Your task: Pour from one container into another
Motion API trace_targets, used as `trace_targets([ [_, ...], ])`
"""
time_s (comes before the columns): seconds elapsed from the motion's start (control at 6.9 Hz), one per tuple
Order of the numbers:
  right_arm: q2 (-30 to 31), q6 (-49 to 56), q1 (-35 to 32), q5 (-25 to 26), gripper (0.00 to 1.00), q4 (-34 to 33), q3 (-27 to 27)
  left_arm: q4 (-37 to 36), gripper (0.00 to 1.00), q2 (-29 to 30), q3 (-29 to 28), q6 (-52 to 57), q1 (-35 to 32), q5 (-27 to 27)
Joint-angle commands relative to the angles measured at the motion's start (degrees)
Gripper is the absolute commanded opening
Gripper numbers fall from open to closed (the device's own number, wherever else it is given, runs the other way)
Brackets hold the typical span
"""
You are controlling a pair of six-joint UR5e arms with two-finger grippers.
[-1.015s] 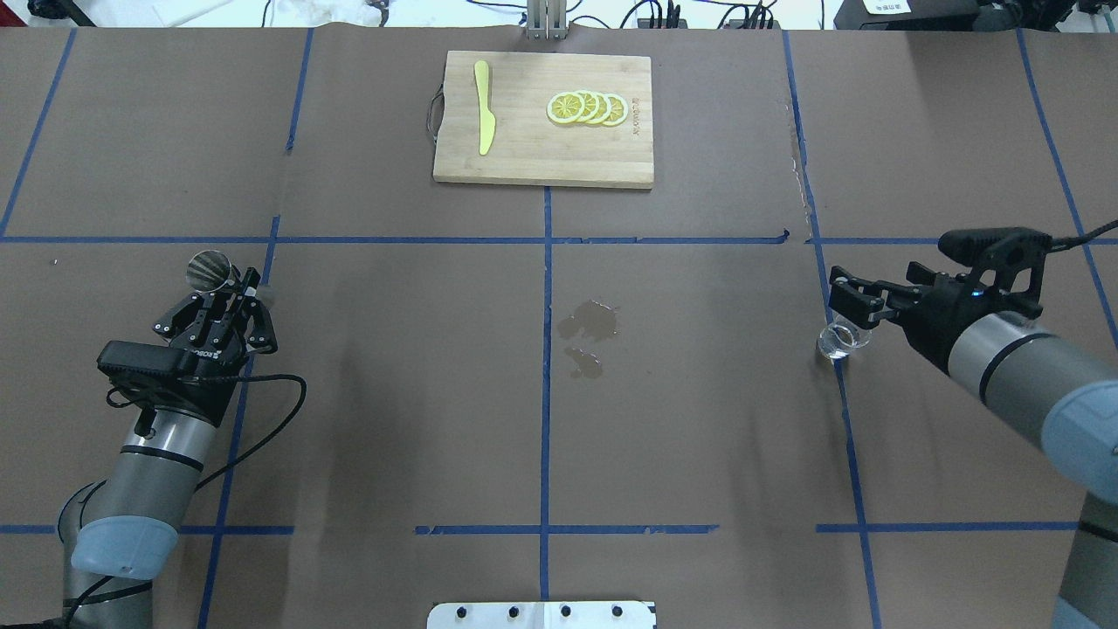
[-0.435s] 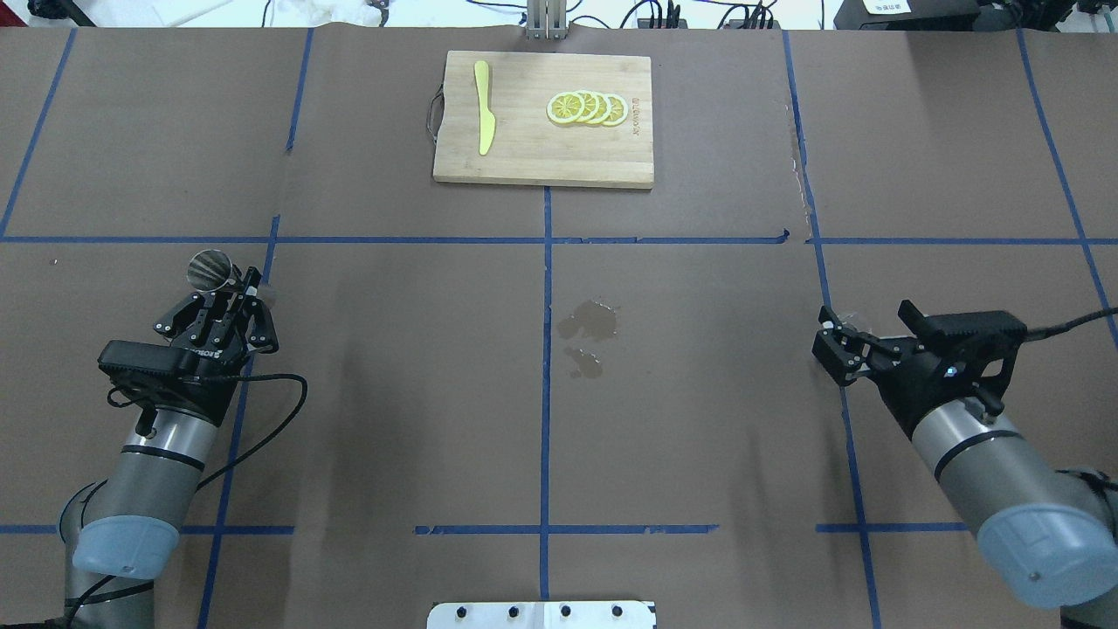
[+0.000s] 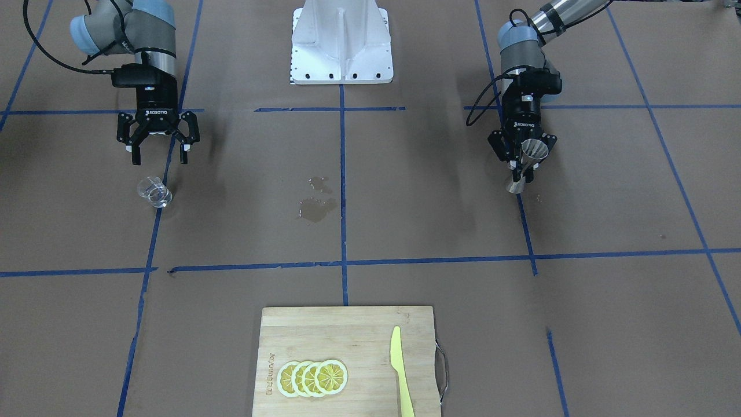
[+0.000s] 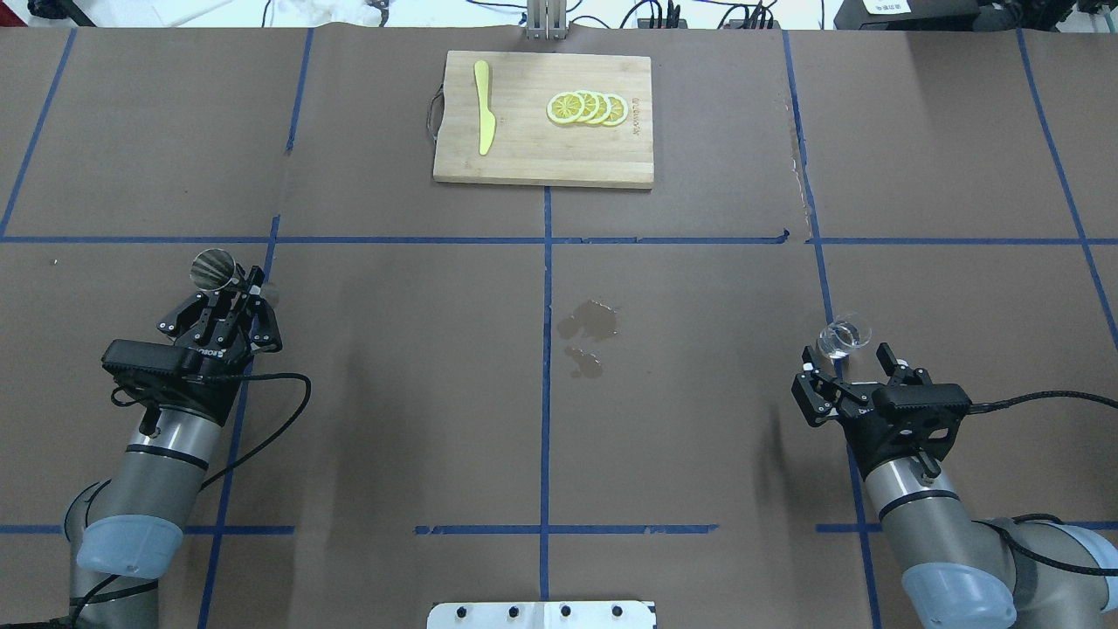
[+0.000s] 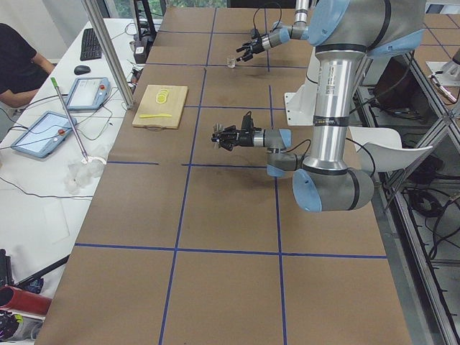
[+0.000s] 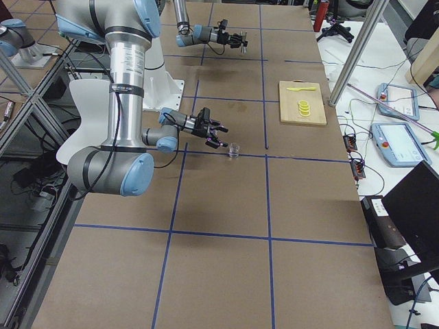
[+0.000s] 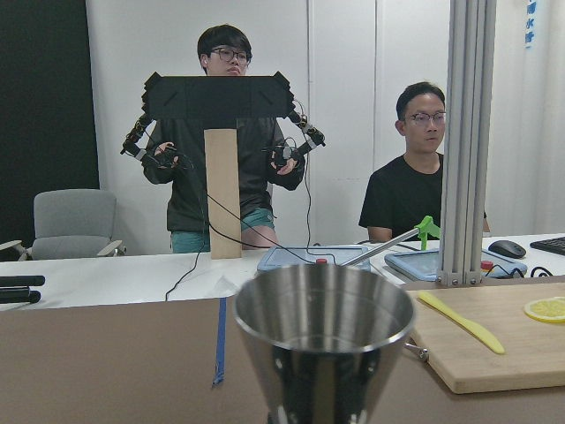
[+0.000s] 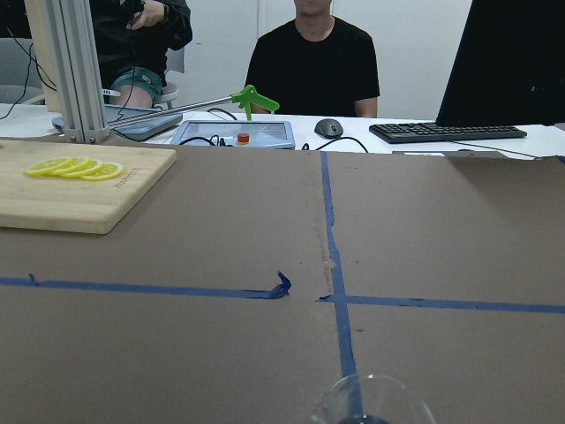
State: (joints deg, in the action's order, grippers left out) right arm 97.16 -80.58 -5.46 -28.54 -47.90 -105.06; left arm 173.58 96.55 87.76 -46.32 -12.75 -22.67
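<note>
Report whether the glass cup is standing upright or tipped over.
Upright. The glass cup stands on its base on the table, rim facing up, apart from the open right gripper.

You have, at the view's left, the right gripper (image 3: 160,157), jaws spread and pointing forward, with the clear glass cup (image 3: 154,191) standing just in front of it, untouched. At the view's right, the left gripper (image 3: 523,164) is closed around the waist of the upright metal jigger (image 3: 532,150). In the centre is a wet patch (image 3: 316,209) on the brown table (image 3: 440,202). Nearest you is a wooden cutting board (image 3: 359,336) with lemon slices (image 3: 312,377) and a yellow knife (image 3: 400,370).
</note>
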Motion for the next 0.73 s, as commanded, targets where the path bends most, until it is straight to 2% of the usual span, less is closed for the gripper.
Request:
trace_targets([
  [0.0, -1.1, -0.4, 0.0, 2.2, 0.99, 0.3, 2.7, 0.0, 0.0, 0.0, 0.0, 0.0, 0.0, 0.0],
  [0.58, -1.3, -2.9, 0.0, 2.3, 0.99, 0.3, 4.7, 0.0, 0.0, 0.0, 0.0, 0.0, 0.0, 0.0],
])
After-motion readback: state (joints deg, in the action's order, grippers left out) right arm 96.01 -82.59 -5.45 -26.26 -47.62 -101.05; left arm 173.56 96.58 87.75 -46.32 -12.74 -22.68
